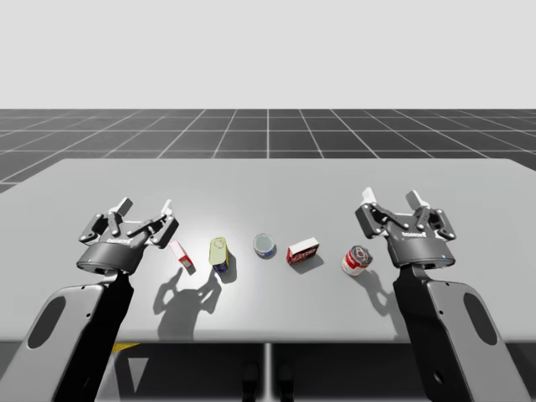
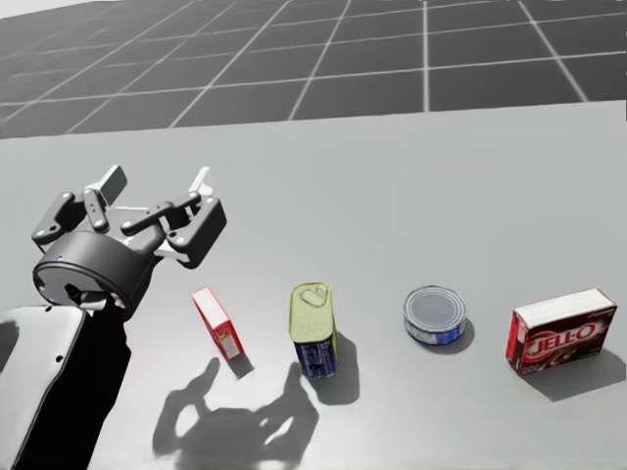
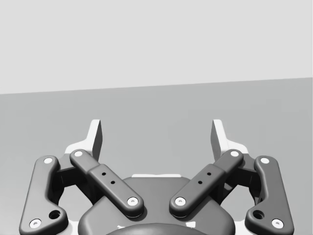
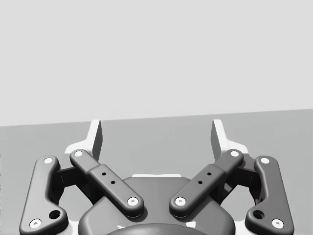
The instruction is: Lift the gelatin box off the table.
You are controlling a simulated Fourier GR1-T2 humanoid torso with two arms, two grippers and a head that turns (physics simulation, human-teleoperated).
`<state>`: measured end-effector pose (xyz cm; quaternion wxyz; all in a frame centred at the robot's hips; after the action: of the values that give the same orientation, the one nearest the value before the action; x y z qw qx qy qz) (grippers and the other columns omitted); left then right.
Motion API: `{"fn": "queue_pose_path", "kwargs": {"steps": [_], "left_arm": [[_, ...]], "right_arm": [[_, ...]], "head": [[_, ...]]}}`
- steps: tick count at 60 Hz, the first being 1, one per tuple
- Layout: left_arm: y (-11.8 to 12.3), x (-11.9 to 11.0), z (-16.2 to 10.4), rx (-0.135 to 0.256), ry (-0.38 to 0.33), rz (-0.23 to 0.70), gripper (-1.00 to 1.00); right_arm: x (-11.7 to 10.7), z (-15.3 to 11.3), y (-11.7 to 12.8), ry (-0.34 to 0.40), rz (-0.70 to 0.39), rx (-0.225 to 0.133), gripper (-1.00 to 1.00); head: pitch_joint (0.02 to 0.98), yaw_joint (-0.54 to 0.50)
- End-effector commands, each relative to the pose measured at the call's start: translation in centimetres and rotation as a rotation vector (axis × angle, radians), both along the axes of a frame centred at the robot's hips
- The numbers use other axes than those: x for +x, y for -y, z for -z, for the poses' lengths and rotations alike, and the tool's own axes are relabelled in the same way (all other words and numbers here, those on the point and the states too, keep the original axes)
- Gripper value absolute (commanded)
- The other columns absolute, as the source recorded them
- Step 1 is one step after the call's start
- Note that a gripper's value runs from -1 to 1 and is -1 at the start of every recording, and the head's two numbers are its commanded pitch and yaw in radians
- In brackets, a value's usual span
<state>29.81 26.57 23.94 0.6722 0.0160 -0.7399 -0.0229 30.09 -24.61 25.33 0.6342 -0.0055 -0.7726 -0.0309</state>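
Gelatin box (image 2: 217, 323): small, thin red carton with a white end panel. It stands on a narrow side with its broad faces upright. I take this one as the target rather than the larger red-brown box (image 2: 560, 333), which looks like a different product.

It sits on the tabletop (image 1: 268, 184) toward the near edge, left of the middle, at the left end of a row. Along that row come a yellow-topped blue rectangular can (image 2: 313, 328), a flat round blue can (image 2: 435, 315), the larger box, and a red-and-white round can (image 1: 356, 260) at the right end.

Handling (my judgement): light, thin cardboard that is stiff enough but dents if squeezed hard, and it tips over easily. Best hold is across the two broad faces from above, near the middle, with modest force.

Left gripper (image 1: 146, 209): fingers wide apart, holding nothing, hovering just beyond the box toward the left edge, not touching it. Right gripper (image 1: 392, 201): fingers also spread wide, holding nothing, near the right-end can and well apart from the target.
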Motion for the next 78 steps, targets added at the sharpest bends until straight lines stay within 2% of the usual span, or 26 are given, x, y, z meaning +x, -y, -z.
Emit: {"fn": "queue_pose_path", "kwargs": {"steps": [1, 12, 19, 29, 33, 37, 40, 45, 48, 51, 54, 61, 72, 78], "left_arm": [[-0.1, 0.0, 0.0, -0.001, -0.002, -0.001, -1.0], [0.0, 0.1, 0.0, -0.007, -0.004, 0.004, -1.0], [0.1, 0.0, -0.2, -0.043, -0.011, 0.036, -1.0], [0.2, -1.1, -1.6, -0.088, -0.008, 0.108, -1.0], [0.2, -2.1, -2.4, -0.078, -0.019, 0.191, -1.0], [0.1, -2.8, -2.7, -0.05, -0.026, 0.252, -1.0], [-0.2, -3.6, -2.7, -0.056, -0.046, 0.31, -1.0], [-0.8, -4.4, -2.5, -0.046, -0.064, 0.345, -1.0], [-1.5, -5.1, -2.1, -0.013, -0.082, 0.379, -1.0], [-2.0, -5.4, -1.8, -0.009, -0.093, 0.393, -1.0], [-3.1, -5.7, -1.1, 0.02, -0.114, 0.4, -1.0], [-5.3, -5.8, 0.7, 0.036, -0.147, 0.425, -1.0], [-7.9, -5.4, 3.7, 0.002, -0.231, 0.496, -1.0], [-8.6, -5.0, 5.2, 0.007, -0.263, 0.529, -1.0]], "right_arm": [[0.0, 0.1, -0.2, -0.011, -0.013, -0.003, -1.0], [0.1, 0.3, -0.4, -0.022, -0.028, -0.006, -1.0], [0.2, 0.4, -0.4, -0.022, -0.021, -0.015, -1.0], [0.2, 0.4, -0.5, -0.022, -0.012, -0.019, -1.0], [0.2, 0.5, -0.5, -0.023, -0.012, -0.02, -1.0], [0.2, 0.5, -0.5, -0.021, -0.011, -0.022, -1.0], [0.2, 0.5, -0.5, -0.018, -0.005, -0.027, -1.0], [0.2, 0.5, -0.5, -0.017, -0.002, -0.029, -1.0], [0.2, 0.4, -0.5, -0.016, 0.001, -0.032, -1.0], [0.1, 0.4, -0.4, -0.014, 0.002, -0.032, -1.0], [0.1, 0.4, -0.4, -0.011, 0.006, -0.035, -1.0], [0.1, 0.3, -0.3, -0.004, 0.018, -0.047, -1.0], [0.1, 0.3, -0.3, 0.0, 0.024, -0.051, -1.0], [0.1, 0.3, -0.2, 0.001, 0.027, -0.051, -1.0]], "head": [[0.752, 0.3], [0.821, 0.4], [0.842, 0.43], [0.838, 0.43], [0.835, 0.42], [0.832, 0.42], [0.831, 0.43], [0.832, 0.43], [0.834, 0.43], [0.835, 0.43], [0.839, 0.44], [0.84, 0.44], [0.841, 0.44], [0.839, 0.44]]}}
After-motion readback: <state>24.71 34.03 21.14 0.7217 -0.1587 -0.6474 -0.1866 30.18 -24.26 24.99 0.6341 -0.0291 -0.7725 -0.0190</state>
